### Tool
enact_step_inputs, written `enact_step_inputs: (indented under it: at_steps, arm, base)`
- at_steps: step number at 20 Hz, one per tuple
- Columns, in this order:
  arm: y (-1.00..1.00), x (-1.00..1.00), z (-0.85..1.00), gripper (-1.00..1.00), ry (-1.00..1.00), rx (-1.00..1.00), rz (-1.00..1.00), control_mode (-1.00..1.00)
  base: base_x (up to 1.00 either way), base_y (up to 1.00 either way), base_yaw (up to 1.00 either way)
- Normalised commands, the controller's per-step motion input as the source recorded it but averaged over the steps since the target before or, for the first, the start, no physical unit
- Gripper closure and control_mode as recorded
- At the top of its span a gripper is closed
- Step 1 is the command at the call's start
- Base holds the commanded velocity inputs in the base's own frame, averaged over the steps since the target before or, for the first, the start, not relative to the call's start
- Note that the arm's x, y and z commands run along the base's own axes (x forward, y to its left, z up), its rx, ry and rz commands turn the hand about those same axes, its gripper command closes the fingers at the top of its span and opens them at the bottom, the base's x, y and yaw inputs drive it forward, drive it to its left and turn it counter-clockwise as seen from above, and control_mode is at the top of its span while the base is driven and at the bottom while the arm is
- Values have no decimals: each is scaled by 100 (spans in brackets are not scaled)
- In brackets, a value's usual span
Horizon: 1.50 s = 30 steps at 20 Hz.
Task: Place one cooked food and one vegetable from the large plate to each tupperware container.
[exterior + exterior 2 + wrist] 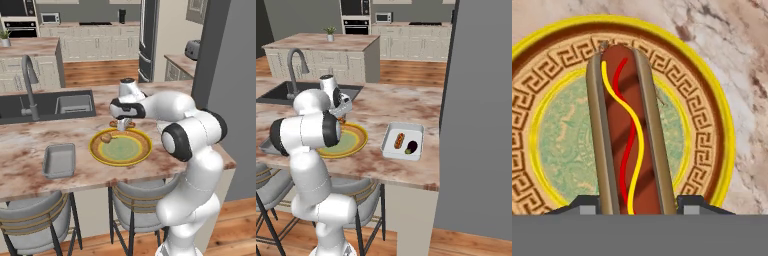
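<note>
My gripper point(634, 207) is shut on a hot dog point(629, 135), the cooked food, with a dark fingertip against each side of its tan bun. It hangs a little above the far rim of the large plate point(125, 159), where the gripper point(122, 125) points down. A small tan-brown ball point(106, 137), a vegetable, lies on the plate's left side. The whitish tupperware container point(417, 131) to the plate's right holds a second hot dog point(399, 140) and a dark purple vegetable point(411, 147). The grey tupperware container point(60, 161) sits left of the plate with nothing in it.
A dark sink basin point(75, 104) with a tall faucet point(30, 85) lies at the back left of the counter. Two stools point(35, 217) stand under the counter's near edge. A grey wall point(481, 115) rises at the counter's right end.
</note>
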Motion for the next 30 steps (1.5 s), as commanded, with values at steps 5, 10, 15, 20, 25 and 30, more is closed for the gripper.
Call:
enact_step_inputs:
  at_steps: [5, 10, 15, 20, 25, 30]
  arm:
    - [1, -10, 2, 100, -6, 16, -84, -100]
    - [-1, -79, 3, 100, 5, 38, -45, -100]
    - [47, -79, 3, 100, -2, 25, -33, -100]
    - [98, 2, 0, 100, 0, -3, -28, -100]
    - [100, 31, 0, 100, 0, 0, -39, -100]
    - [71, -10, 0, 100, -1, 9, -47, -100]
  base:
    - [0, 0, 0]
    - [0, 0, 0]
    - [0, 0, 0]
    - [0, 0, 0]
    - [0, 0, 0]
    - [0, 0, 0]
